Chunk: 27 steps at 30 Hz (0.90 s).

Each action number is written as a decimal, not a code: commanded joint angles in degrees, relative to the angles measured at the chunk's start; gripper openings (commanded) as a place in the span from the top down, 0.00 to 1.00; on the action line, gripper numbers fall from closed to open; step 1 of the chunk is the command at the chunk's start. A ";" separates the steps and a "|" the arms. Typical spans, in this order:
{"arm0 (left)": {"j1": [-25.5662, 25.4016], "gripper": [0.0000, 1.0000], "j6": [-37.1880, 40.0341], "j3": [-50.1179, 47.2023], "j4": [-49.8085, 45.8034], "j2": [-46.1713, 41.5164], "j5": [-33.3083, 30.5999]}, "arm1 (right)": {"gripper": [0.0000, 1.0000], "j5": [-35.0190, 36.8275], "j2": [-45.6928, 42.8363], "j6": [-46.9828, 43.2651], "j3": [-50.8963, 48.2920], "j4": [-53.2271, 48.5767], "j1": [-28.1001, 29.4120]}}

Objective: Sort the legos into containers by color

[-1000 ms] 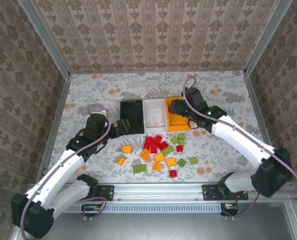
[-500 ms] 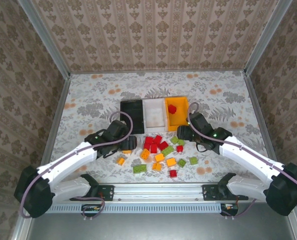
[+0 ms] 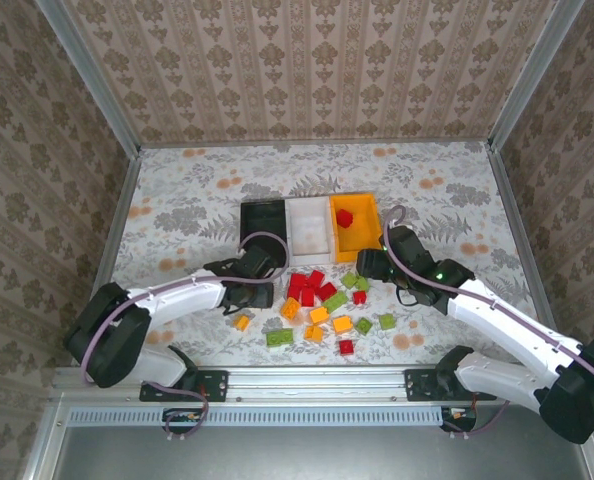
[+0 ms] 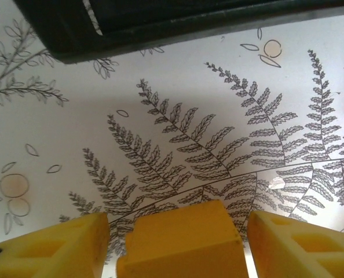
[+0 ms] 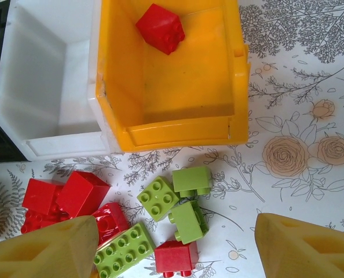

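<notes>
left gripper [image 4: 178,248] now around yellow lego [image 4: 182,230]

Orange bin [image 5: 178,87] and white bin [image 5: 44,81]: smooth moulded plastic with a soft sheen. Red brick [image 5: 160,28]: glossy plastic. Table cover [image 5: 311,75]: smooth printed sheet, faint sheen. My right fingers [image 5: 302,249]: matt yellow plastic, faintly layered.

On floral-print surface [image 3: 457,190]: black bin [image 3: 265,207], white bin [image 3: 309,232], orange bin [image 3: 363,236] side by side; red, green, orange-yellow bricks [image 3: 335,300] scattered nearby.
</notes>
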 commanded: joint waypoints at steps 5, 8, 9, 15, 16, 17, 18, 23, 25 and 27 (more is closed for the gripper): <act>-1.23 0.52 -0.65 -1.00 0.39 -0.98 1.01 | 0.27 2.21 -1.21 0.01 0.33 -1.03 -0.13; -1.67 0.61 -0.82 -0.92 -1.00 -2.47 0.94 | 0.27 2.38 -1.21 0.18 0.13 -0.86 -0.35; -1.83 0.64 -0.86 -0.70 -1.59 -3.25 0.86 | 0.27 2.43 -1.19 0.27 0.08 -0.66 -0.42; -2.45 0.69 -0.51 3.52 -7.33 -11.21 -0.97 | 0.27 2.38 -1.16 0.60 -0.14 -0.64 -0.71; -2.34 0.69 0.02 5.07 -8.28 -12.46 -1.70 | 0.26 2.31 -1.19 0.75 -0.20 -0.61 -0.78; -2.01 0.69 0.69 6.53 -9.20 -12.90 -2.35 | 0.26 2.20 -1.17 0.79 -0.22 -0.42 -0.77; -1.43 0.68 1.74 8.49 -9.86 -12.93 -3.07 | 0.26 2.12 -1.21 0.80 -0.22 -0.29 -0.77; 4.10 0.68 6.88 15.79 -7.06 -7.78 -3.89 | 0.26 2.29 -1.17 1.05 -0.48 -0.02 -0.86; 6.93 0.68 8.32 18.69 -5.91 -3.42 -3.10 | 0.26 2.20 -1.12 1.02 -0.57 -0.32 -0.88; 9.08 0.68 9.21 21.19 -5.39 0.56 -2.72 | 0.26 2.22 -1.21 0.97 -0.66 -0.80 -0.93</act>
